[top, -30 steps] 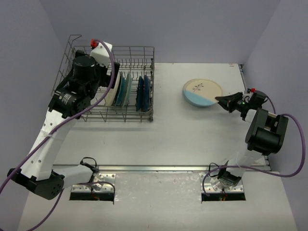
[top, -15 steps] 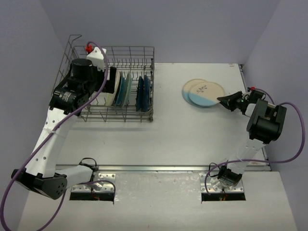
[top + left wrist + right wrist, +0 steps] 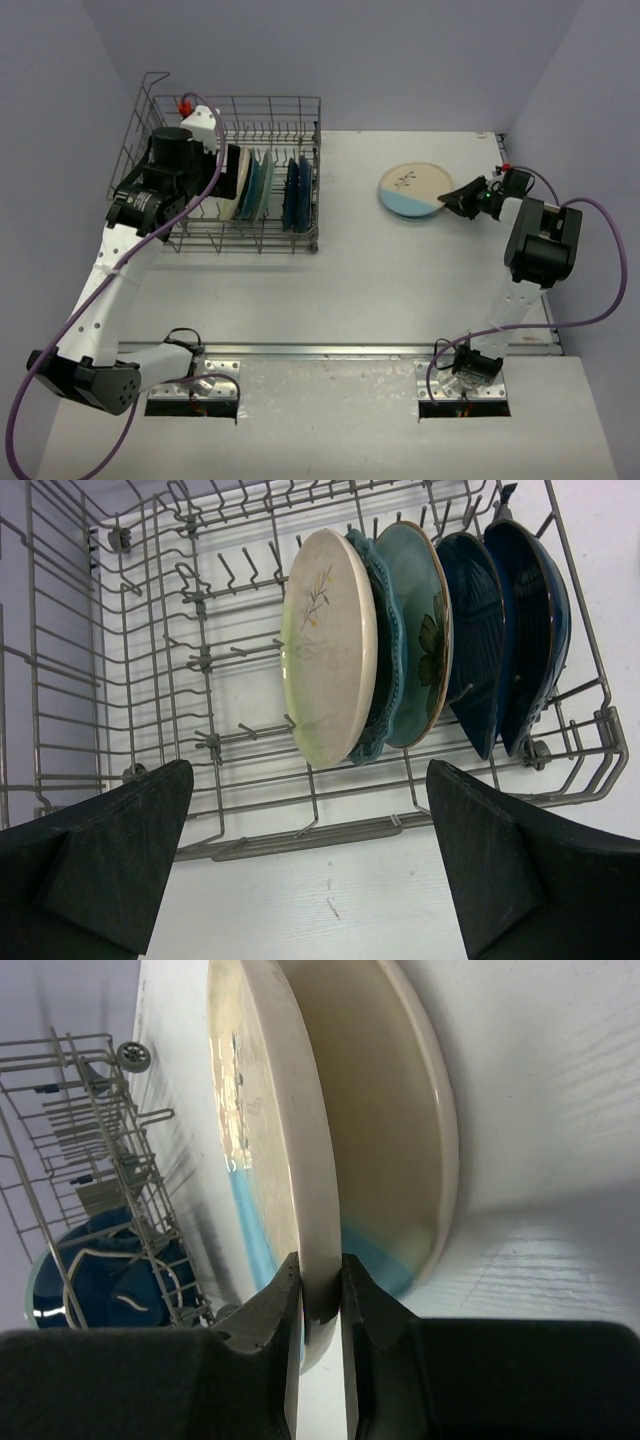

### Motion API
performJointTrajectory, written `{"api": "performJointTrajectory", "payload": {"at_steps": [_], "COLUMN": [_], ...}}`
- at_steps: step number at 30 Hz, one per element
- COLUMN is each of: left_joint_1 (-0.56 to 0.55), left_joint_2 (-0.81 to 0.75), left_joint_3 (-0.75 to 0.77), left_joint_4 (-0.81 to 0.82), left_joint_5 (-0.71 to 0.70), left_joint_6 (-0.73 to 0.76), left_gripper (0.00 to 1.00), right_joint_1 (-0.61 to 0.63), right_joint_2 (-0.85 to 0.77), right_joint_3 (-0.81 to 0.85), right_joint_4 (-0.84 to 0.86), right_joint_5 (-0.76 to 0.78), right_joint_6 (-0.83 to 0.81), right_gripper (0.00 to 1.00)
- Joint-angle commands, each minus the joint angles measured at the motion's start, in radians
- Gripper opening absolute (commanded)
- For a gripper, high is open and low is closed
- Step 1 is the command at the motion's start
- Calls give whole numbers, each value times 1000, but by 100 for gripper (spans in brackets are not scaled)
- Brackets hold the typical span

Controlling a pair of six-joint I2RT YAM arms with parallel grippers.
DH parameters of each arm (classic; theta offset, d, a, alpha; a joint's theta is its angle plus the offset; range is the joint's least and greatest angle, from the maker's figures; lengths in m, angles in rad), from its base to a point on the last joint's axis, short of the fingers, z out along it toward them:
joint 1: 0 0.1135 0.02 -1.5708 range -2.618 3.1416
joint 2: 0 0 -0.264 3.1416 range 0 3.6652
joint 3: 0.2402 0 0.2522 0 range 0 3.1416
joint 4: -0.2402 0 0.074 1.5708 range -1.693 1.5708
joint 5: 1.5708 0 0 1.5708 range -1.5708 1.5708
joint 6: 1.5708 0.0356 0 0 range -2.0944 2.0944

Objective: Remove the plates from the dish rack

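Note:
The grey wire dish rack (image 3: 296,101) stands at the back left with several plates upright in it. In the left wrist view a cream twig plate (image 3: 330,650), a teal scalloped plate (image 3: 384,702), a teal leaf plate (image 3: 422,630) and two dark blue plates (image 3: 485,640) stand in the rack (image 3: 150,630). My left gripper (image 3: 233,172) is open and empty beside the cream plate; its jaws stand wide apart (image 3: 308,780). My right gripper (image 3: 456,197) is shut on the rim of a cream-and-blue twig plate (image 3: 415,186), over a second cream-and-blue plate (image 3: 400,1160).
The table's right edge and the side wall are close behind my right arm (image 3: 540,245). The rack's tall wire side (image 3: 140,120) rises left of my left arm. In the right wrist view the rack (image 3: 90,1130) and a dark blue plate (image 3: 90,1290) show far off.
My right gripper carried the twig plate right, then back left; it now lies squarely over the lower plate. My left gripper sank toward the rack.

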Motion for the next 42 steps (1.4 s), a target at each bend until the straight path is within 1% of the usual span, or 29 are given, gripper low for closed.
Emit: {"api": "performJointTrajectory", "payload": {"at_steps": [1,4,6,8,10,12,15,18,22,23,24,26,27,28,31,32,33,36,39,42], "left_joint_1": [11,11,11,10,10,11,11,11,13,14,14,14,13,14,14,13,13,14,14,14], "left_joint_2": [-43,-46,-43,-44,-46,-46,-45,-19,77,93,108,131,149,164,201,216,223,255,279,306], "left_joint_3": [-8,-22,-25,-30,-31,-36,-45,-44,-26,-24,-18,-6,4,12,25,29,28,22,18,17], "left_joint_4": [42,42,42,44,44,47,54,37,-12,-14,-19,-26,-28,-28,-17,-4,2,52,82,104], "left_joint_5": [-8,-13,-22,-25,-25,-24,-33,-31,41,53,62,66,64,60,46,41,37,9,-7,-30], "left_joint_6": [-8,-8,-9,-8,-12,-12,-12,-30,-51,-51,-49,-51,-49,-49,-42,-34,-31,-11,2,13], "left_gripper": [100,100,100,100,100,100,100,100,100,100,98,94,92,90,84,80,78,67,64,63], "right_joint_1": [18,19,20,25,27,28,31,41,55,58,59,59,60,59,60,59,60,60,60,59], "right_joint_2": [-9,1,4,-3,-19,-43,-80,-146,-305,-340,-371,-432,-487,-528,-638,-705,-717,-861,-932,-963], "right_joint_3": [47,87,123,142,150,148,137,112,56,43,22,-4,-28,-46,-101,-135,-148,-230,-257,-259], "right_joint_4": [-93,-190,-263,-298,-333,-370,-393,-395,-363,-360,-357,-353,-347,-345,-335,-327,-322,-290,-295,-312], "right_joint_5": [74,142,190,226,259,277,304,366,375,365,355,338,331,326,312,303,301,282,263,243], "right_joint_6": [-52,-69,-99,-125,-141,-144,-160,-216,-304,-328,-340,-359,-378,-393,-447,-471,-482,-522,-536,-532], "right_gripper": [29,37,44,50,63,71,76,77,79,82,84,91,97,99,99,99,99,99,99,99]}}
